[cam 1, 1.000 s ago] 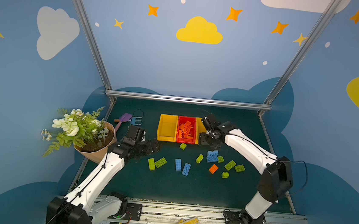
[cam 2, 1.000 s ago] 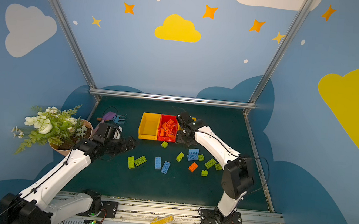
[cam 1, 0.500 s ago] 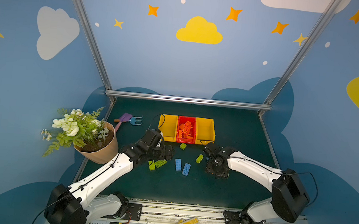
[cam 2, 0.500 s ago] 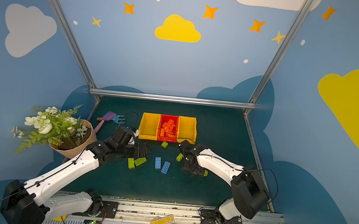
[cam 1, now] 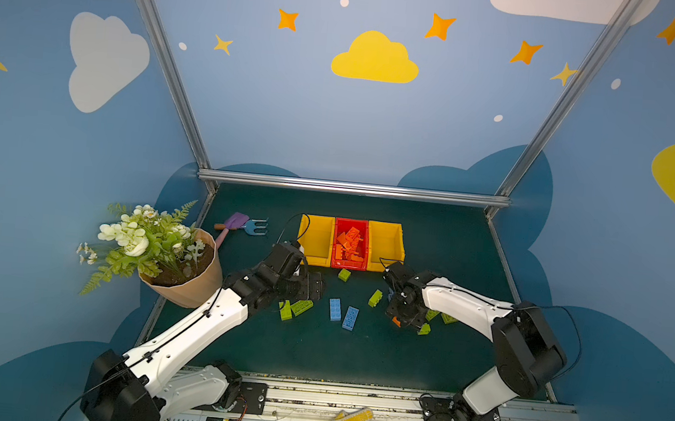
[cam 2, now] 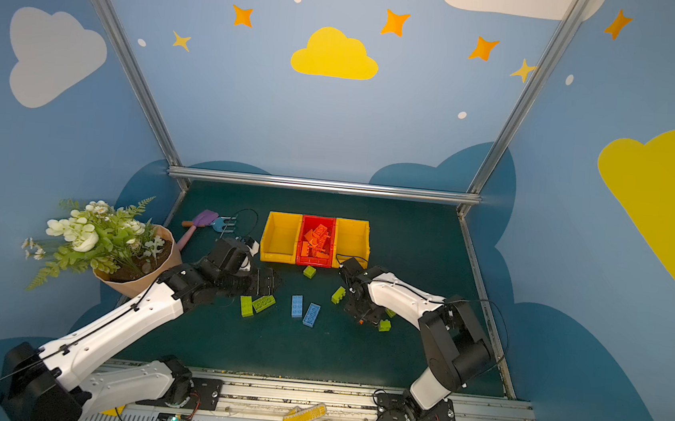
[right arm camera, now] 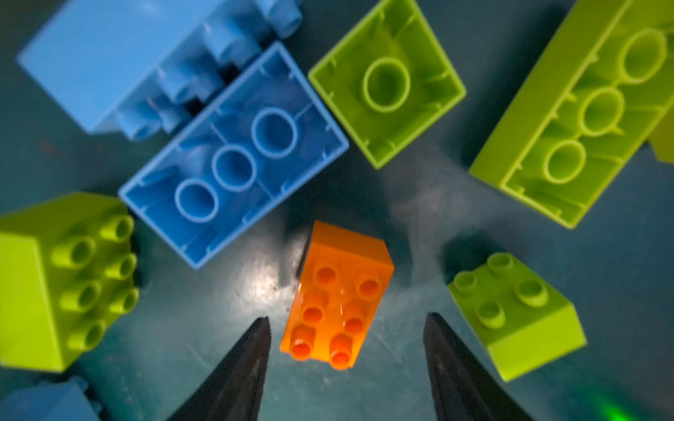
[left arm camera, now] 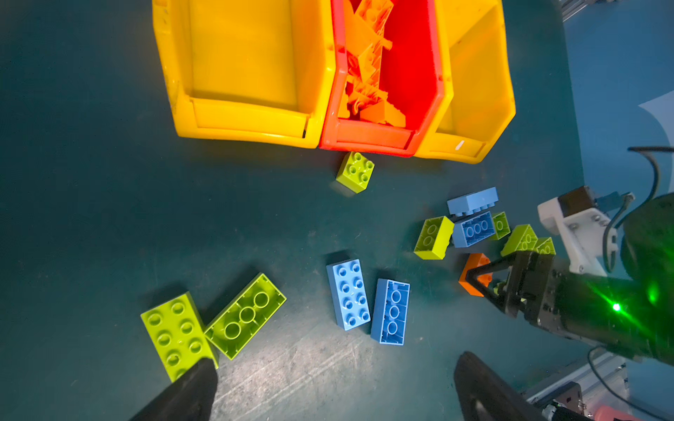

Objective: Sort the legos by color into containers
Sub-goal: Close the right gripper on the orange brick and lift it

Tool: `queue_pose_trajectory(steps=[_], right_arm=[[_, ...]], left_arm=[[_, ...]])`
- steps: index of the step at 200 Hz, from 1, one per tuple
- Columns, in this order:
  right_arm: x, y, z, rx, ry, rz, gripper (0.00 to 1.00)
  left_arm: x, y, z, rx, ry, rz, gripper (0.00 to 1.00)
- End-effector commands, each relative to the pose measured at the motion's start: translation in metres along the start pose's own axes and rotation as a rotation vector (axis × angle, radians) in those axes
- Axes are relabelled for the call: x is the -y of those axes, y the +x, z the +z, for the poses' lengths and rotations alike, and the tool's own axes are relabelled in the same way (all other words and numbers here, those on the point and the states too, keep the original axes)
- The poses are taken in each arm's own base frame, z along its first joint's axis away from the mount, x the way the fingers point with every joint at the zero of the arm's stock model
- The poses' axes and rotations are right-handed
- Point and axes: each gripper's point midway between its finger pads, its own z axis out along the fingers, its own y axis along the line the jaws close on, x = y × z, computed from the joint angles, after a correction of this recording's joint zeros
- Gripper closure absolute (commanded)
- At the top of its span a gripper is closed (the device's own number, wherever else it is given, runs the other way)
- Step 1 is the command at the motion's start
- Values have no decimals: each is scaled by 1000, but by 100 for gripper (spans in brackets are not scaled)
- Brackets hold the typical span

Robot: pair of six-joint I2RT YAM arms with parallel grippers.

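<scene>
One orange lego [right arm camera: 337, 295] lies loose on the mat [right arm camera: 401, 204], studs up, btw the jaws of the right gripper [right arm camera: 346, 319], which stand part-open w/ a gap on each side, so nothing is gripped yet. The other orange ones are piled in the red bin [left arm camera: 368, 136]. Both yellow bins [left arm camera: 248, 120] look empty, and the lime and blue legos are scattered in front of them. Risk as I see it: the brick sits skewed to the jaws, so a squeeze could twist it or pop it out, and one finger may shove the small lime brick [right arm camera: 518, 313] just beside it. The left gripper [left arm camera: 333, 364] hangs wide open, holding nothing, over the lime pair [left arm camera: 244, 317]. From above, the right gripper covers nearly all of the orange brick, and the wrist close-up is blurred, esp. at the edges.
</scene>
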Motion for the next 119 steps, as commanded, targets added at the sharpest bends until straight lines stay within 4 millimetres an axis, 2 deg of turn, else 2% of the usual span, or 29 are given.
queue_pose_trajectory(steps=[1,32,56,73,90,119], right_arm=[[-11,-4,6,-19,-31,-4,42],[-17,-3,12,-62,-34,-22,67],[-14,1,6,-73,-23,-36,80],[-12,1,-9,-65,-23,-59,82],[-19,-4,-33,-27,-53,-107,82],[-50,-28,-74,42,-150,-181,81]], left_arm=[[-2,-4,-8,17,-21,18,0],[-7,-4,-9,37,-35,20,0],[-8,-6,-9,53,-37,16,0],[-9,-7,-7,56,-38,6,0],[-10,-7,-4,58,-37,-1,0],[-11,-10,0,65,-42,-14,0]])
